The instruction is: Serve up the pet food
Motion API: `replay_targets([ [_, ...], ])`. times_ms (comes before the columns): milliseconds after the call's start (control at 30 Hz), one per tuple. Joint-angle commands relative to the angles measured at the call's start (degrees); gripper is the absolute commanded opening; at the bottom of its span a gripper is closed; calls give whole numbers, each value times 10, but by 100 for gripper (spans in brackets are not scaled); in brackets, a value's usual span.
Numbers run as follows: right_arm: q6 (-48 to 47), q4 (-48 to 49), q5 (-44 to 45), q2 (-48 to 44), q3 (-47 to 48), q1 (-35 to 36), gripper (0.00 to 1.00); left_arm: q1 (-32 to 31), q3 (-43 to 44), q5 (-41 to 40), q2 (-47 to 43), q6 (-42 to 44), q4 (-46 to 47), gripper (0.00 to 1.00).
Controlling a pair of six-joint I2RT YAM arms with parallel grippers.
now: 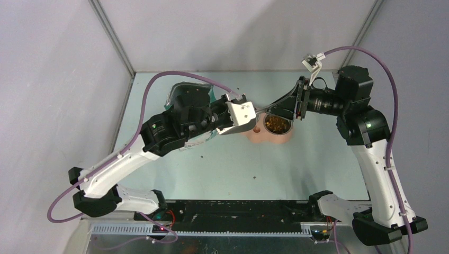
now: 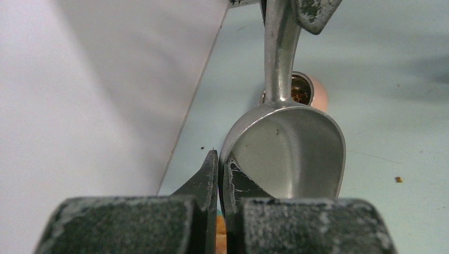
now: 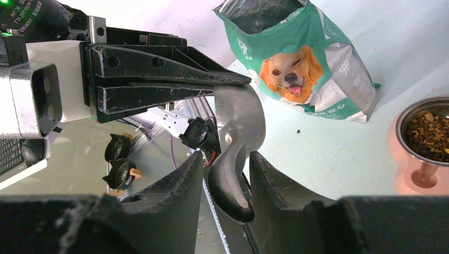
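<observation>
Because the kibble [image 3: 430,135] lay loose and light in the steel bowl [image 3: 401,119], you could carry it only by metal scoop [image 3: 238,116]. The left gripper [image 2: 219,159] pinched its rim. The right gripper [image 3: 226,159] straddled the handle, grip unconfirmed.

We are looking down on two arms over the table [image 1: 222,164]: left gripper [image 1: 254,111] and right gripper [image 1: 276,108] are facing each other, a scoop [image 1: 261,109] between them, beside a bowl [image 1: 286,136] holding pet food [image 1: 277,124].
</observation>
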Motion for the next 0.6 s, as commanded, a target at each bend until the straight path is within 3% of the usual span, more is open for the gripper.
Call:
replay_targets([
  [0,-12,18,10,1,6,4,39,4,34,16,0,-19,19,0],
  [367,-28,10,21,1,0,11,37,5,43,18,7,-25,17,0],
  [433,-31,8,21,1,0,13,32,5,44,19,7,-25,16,0],
  [567,-40,6,13,2,-2,13,10,6,44,18,9,-25,17,0],
])
